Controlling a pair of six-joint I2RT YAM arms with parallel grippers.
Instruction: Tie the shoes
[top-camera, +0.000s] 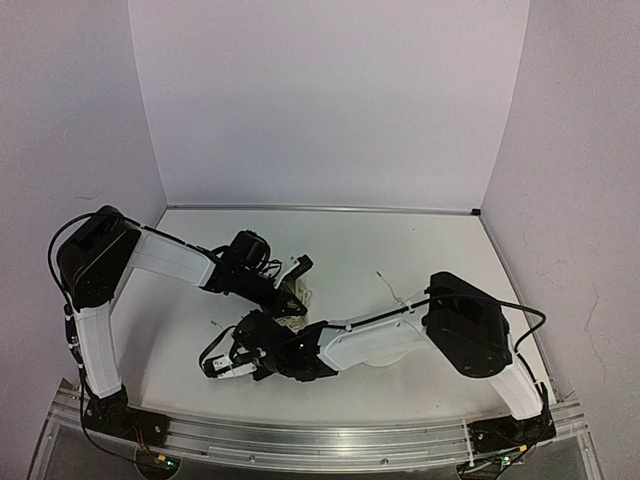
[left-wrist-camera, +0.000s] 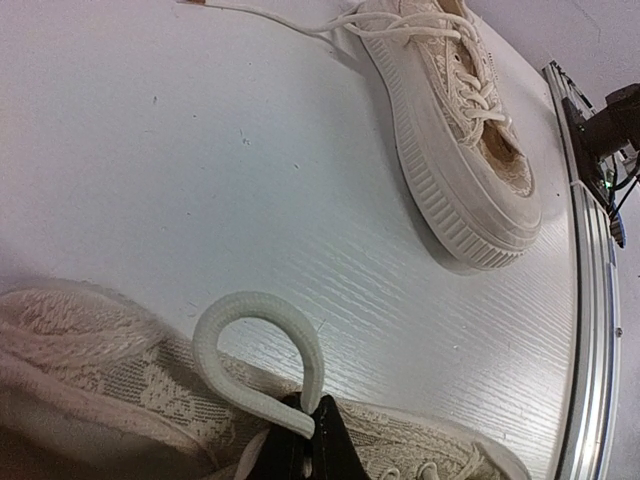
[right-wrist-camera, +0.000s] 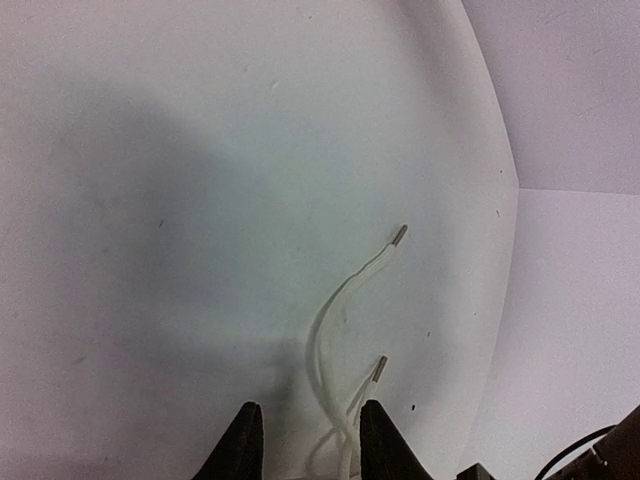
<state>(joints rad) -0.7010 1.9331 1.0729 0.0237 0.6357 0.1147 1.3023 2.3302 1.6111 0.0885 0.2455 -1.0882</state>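
The shoes (left-wrist-camera: 455, 130) lie apart on the white table (left-wrist-camera: 200, 160). We see the left fingers (top-camera: 294, 267) pressed together just over one shoe. We see the right fingers (right-wrist-camera: 242, 440) standing apart, low by the table, with two thin laces (right-wrist-camera: 340, 310) running out from between them.

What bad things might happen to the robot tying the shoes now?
The thin white laces lie loose between the jaws of the open right gripper; closing or lifting might miss them or catch just one. The right arm crosses close beside the shut left gripper at the cream canvas sneaker under it, so they might bump. The other cream sneaker has loose trailing laces that may snag.
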